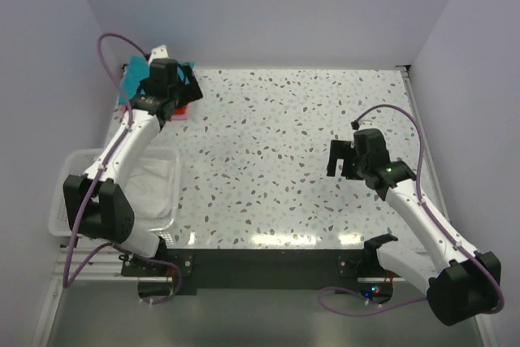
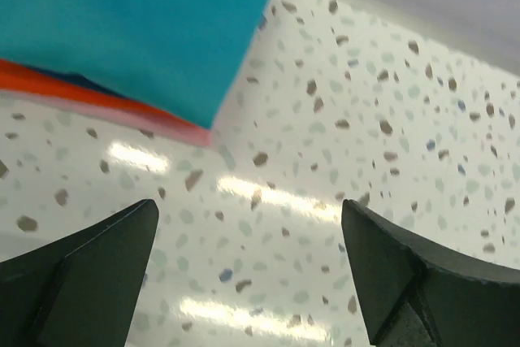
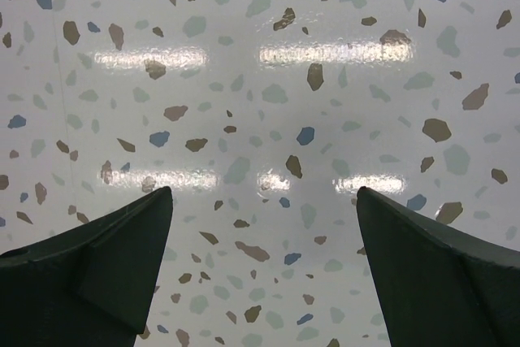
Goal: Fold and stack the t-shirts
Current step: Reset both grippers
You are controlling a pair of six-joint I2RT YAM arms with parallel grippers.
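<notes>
A stack of folded t-shirts lies at the table's far left corner. The teal t-shirt is on top. In the left wrist view the teal t-shirt covers an orange-red one and a pink one; a sliver of navy shows between. My left gripper hovers over the stack's right edge, open and empty, its fingertips over bare table beside the stack. My right gripper is open and empty over bare table at the right, its fingertips wide apart.
A white slatted plastic basket stands at the near left, overhanging the table's left edge, with white cloth in it. Pale walls close the back and both sides. The speckled tabletop lies between the arms.
</notes>
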